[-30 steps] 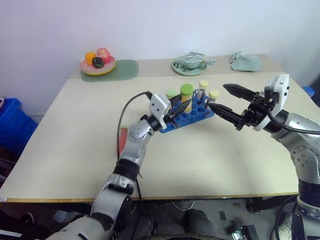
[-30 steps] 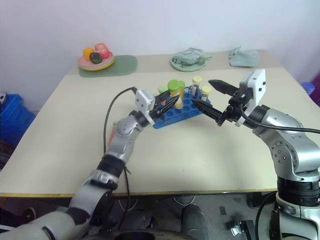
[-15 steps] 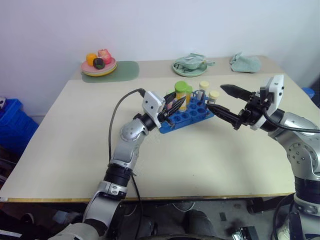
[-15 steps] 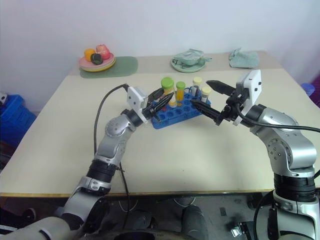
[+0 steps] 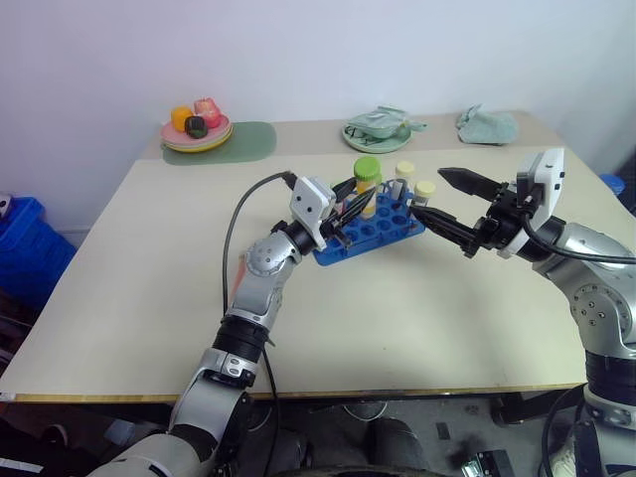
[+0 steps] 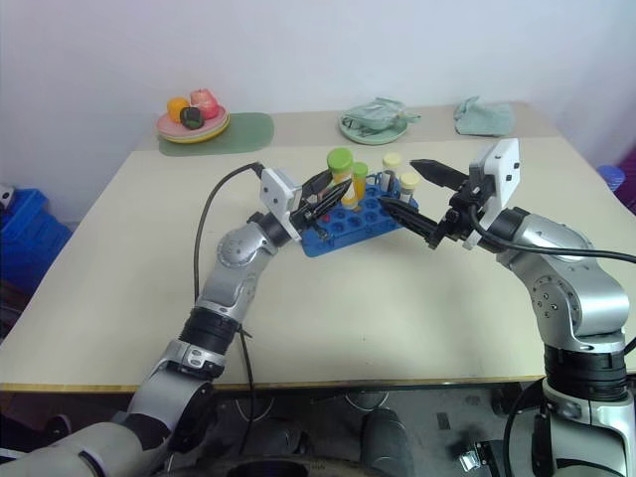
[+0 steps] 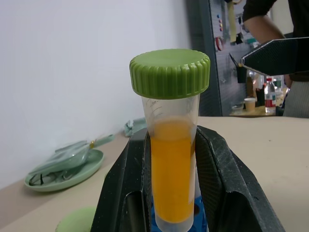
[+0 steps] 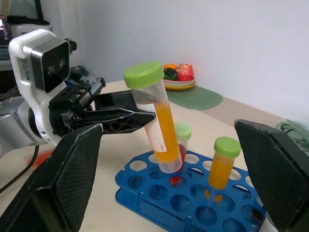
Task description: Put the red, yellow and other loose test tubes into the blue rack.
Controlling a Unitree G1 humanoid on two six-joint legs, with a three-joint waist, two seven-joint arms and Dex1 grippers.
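My left gripper (image 6: pixel 333 189) is shut on a yellow-orange test tube (image 7: pixel 171 145) with a green cap (image 5: pixel 367 169). It holds the tube tilted, with the bottom close over the holes of the blue rack (image 8: pixel 145 193). Standing in the rack are a red tube with a green cap (image 8: pixel 181 142), another yellow-orange tube (image 8: pixel 223 166) and two cream-capped tubes (image 5: pixel 404 171) (image 5: pixel 425 189). My right gripper (image 5: pixel 449 202) is open and level, just right of the rack, with nothing between its fingers.
At the table's far edge are a plate of toy fruit (image 5: pixel 196 129) on a green mat (image 5: pixel 248 139), a green plate with cloth (image 5: pixel 378 127) and a loose cloth (image 5: pixel 489 124). Something reddish (image 5: pixel 238 273) lies beneath my left forearm. A person (image 7: pixel 270 19) stands in the background.
The left forearm has shifted slightly, and the held tube stays over the rack. The right gripper has not moved.
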